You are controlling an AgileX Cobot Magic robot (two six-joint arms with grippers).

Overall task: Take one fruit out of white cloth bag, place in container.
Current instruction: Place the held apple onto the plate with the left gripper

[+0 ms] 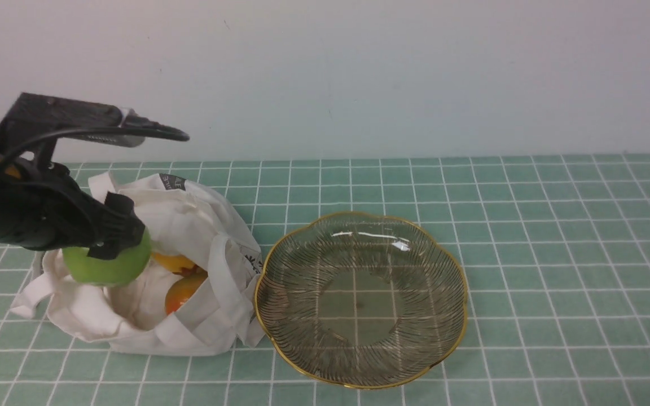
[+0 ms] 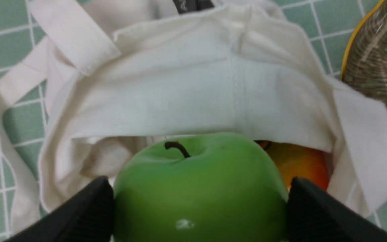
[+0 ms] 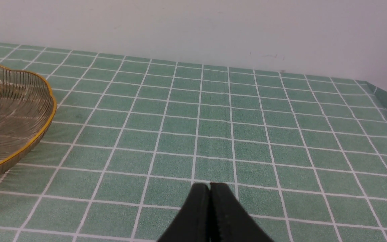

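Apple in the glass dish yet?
No, the green apple is clamped in the left gripper over the white cloth bag, and the glass dish beside it holds nothing.

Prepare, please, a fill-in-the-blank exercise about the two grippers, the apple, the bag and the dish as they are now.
1. The left gripper is ____ on the green apple.
2. In the front view, the white cloth bag lies to the ____ of the glass dish.
3. The glass dish holds ____ fruit.
4. The right gripper is shut and holds ____.
Missing words: shut; left; no; nothing.
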